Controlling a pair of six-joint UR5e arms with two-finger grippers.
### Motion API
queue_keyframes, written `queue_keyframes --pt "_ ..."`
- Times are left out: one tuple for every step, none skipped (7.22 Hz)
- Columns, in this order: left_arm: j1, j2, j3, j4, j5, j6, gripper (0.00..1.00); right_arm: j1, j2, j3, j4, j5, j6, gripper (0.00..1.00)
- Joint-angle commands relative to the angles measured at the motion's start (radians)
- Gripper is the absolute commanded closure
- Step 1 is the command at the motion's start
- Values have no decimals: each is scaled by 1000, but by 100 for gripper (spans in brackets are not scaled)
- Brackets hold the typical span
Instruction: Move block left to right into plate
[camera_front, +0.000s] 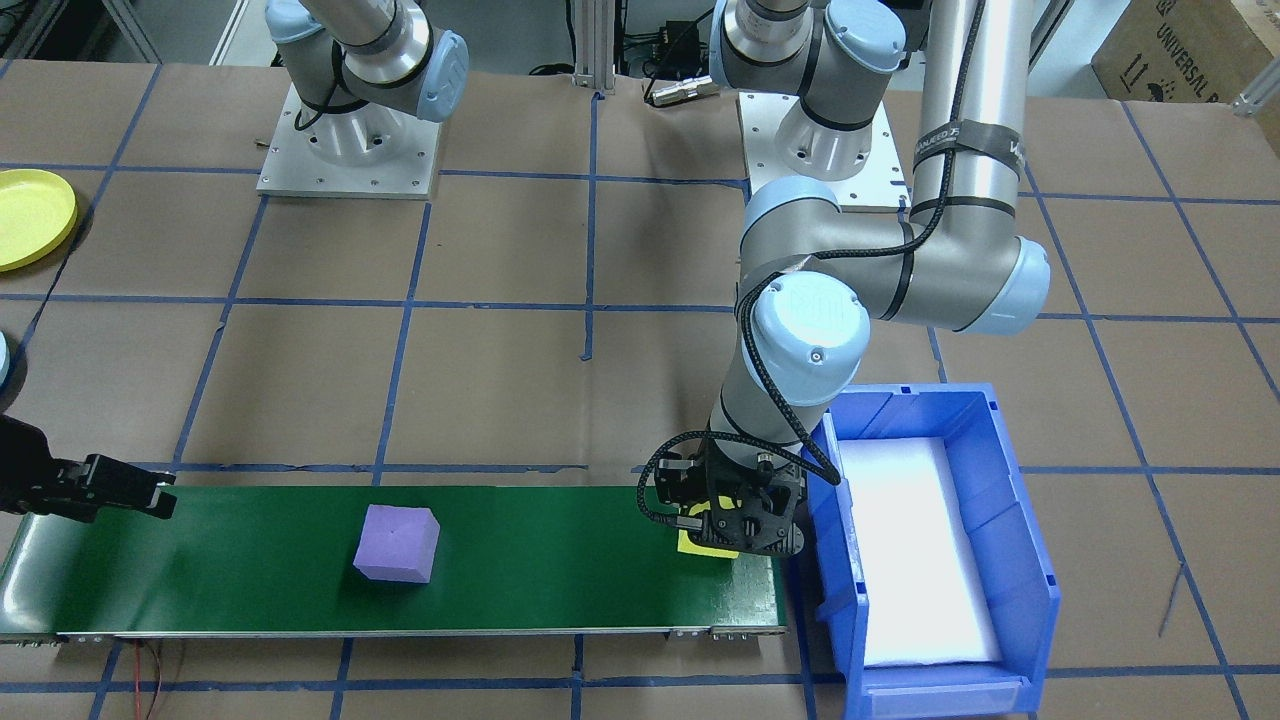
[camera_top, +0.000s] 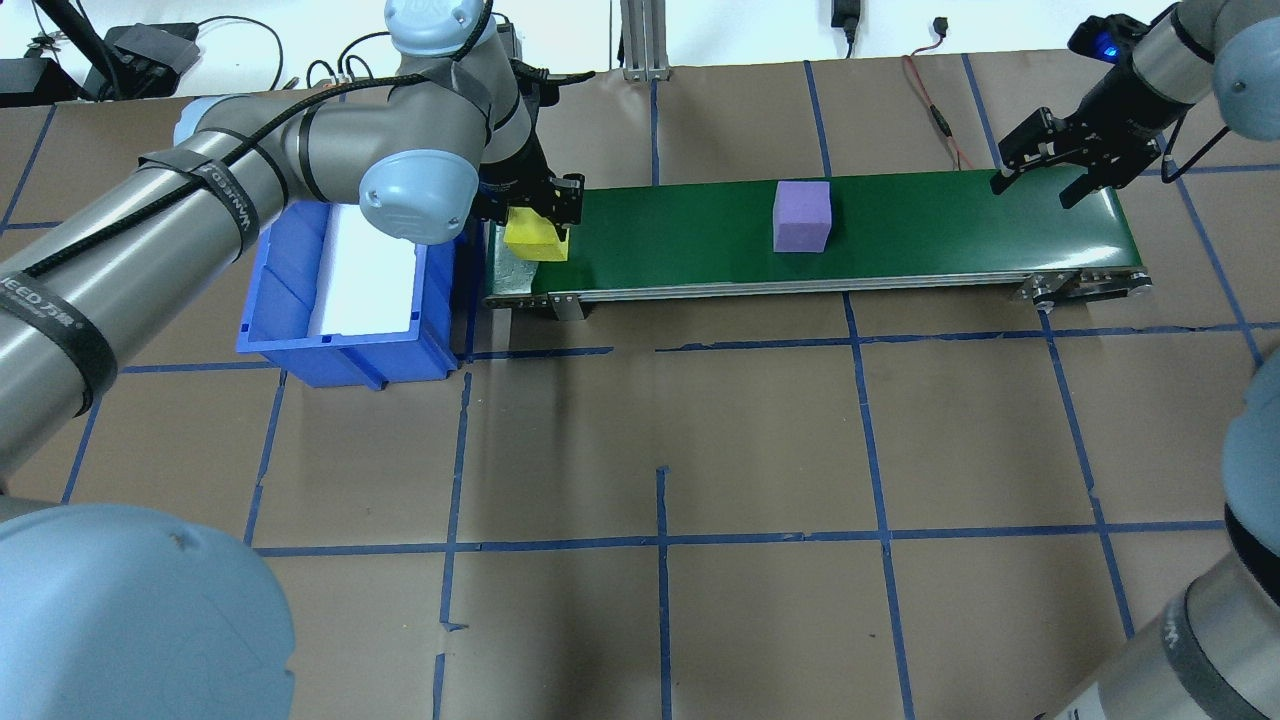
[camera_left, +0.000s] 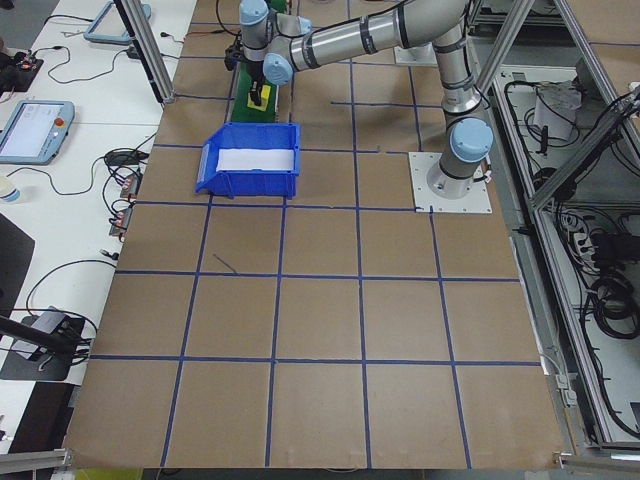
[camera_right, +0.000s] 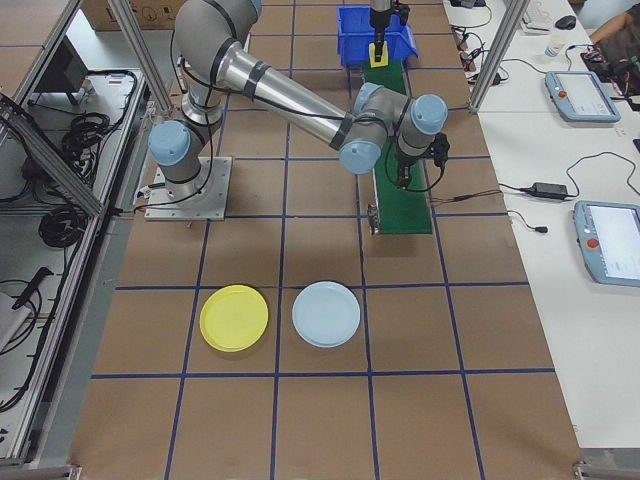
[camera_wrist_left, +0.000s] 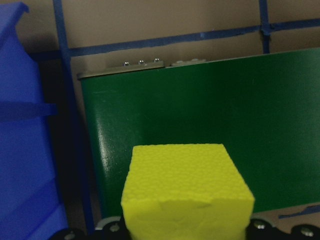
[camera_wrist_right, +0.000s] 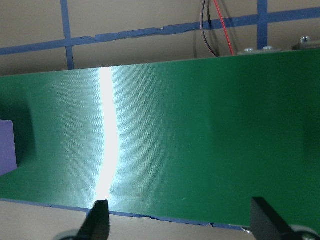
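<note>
My left gripper (camera_top: 535, 212) is shut on a yellow foam block (camera_top: 535, 240) at the green conveyor belt's (camera_top: 920, 225) left end, beside the blue bin. The left wrist view shows the yellow block (camera_wrist_left: 186, 187) filling the space between the fingers, with belt behind it. A purple block (camera_top: 802, 216) sits on the belt near its middle. My right gripper (camera_top: 1033, 190) hangs open over the belt's right end with nothing between its fingers (camera_wrist_right: 97, 222). The purple block's edge (camera_wrist_right: 7, 147) shows at the right wrist view's left. A yellow plate (camera_right: 234, 317) and a pale blue plate (camera_right: 326, 314) lie on the table.
A blue bin (camera_top: 340, 345) with a white liner stands against the belt's left end, close to my left gripper. The yellow plate (camera_front: 30, 215) lies beside the pale blue plate on my right side. Brown paper with blue tape lines covers the table.
</note>
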Motion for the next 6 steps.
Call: queue_keyframes --pt "-2 -6 9 47 -9 -16 1 0 1 15 -2 62 -22 0" --pt "-2 -5 19 47 -9 -45 0 0 1 18 -2 66 -25 0" --pt "-2 9 26 49 -12 -69 0 0 1 18 -4 68 -25 0" --pt "-2 58 26 32 -12 -66 0 0 0 18 -4 68 -26 0" --pt "-2 130 27 -53 -7 -68 0 0 0 22 -4 68 -25 0" --pt "9 225 30 -150 -7 -66 0 0 0 19 -4 68 -25 0"
